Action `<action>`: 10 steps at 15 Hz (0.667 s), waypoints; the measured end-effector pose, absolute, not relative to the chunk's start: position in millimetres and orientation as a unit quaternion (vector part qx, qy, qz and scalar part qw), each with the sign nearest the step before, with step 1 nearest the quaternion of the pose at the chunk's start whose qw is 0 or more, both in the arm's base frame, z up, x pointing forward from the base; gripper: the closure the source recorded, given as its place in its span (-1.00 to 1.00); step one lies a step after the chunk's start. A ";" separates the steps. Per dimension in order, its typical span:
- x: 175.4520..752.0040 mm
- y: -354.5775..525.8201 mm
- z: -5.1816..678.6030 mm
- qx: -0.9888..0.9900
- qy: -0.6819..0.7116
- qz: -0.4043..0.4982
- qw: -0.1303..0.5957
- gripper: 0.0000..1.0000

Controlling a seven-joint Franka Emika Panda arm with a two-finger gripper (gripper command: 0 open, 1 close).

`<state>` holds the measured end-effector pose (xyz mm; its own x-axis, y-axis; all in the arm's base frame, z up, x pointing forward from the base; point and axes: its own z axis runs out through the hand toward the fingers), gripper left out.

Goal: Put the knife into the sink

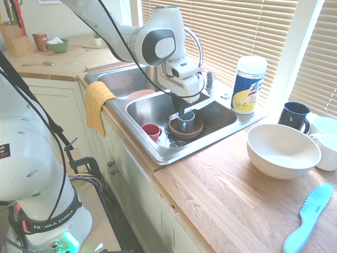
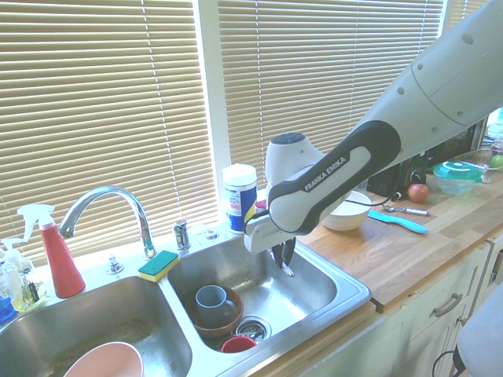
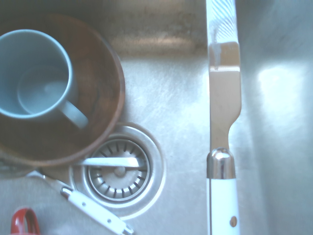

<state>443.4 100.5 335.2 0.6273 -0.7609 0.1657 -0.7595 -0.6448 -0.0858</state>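
Knife (image 3: 223, 122) hangs level over the sink (image 1: 210, 134), clamped in the gripper (image 2: 284, 263); sink floor lies straight below, beside the brown bowl (image 3: 105, 88).

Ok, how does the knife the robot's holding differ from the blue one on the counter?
The held knife has a narrow silver blade and white handle; the blue knife is all light blue, wider and serrated. The held knife is in the pincer over the sink; the blue knife lies flat on the counter.
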 end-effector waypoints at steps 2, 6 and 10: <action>448.2 105.9 310.1 -0.898 0.429 -0.092 0.010 1.00; 448.3 127.9 263.2 -0.903 0.420 -0.091 0.018 1.00; 452.9 130.3 216.3 -0.902 0.423 -0.079 0.009 1.00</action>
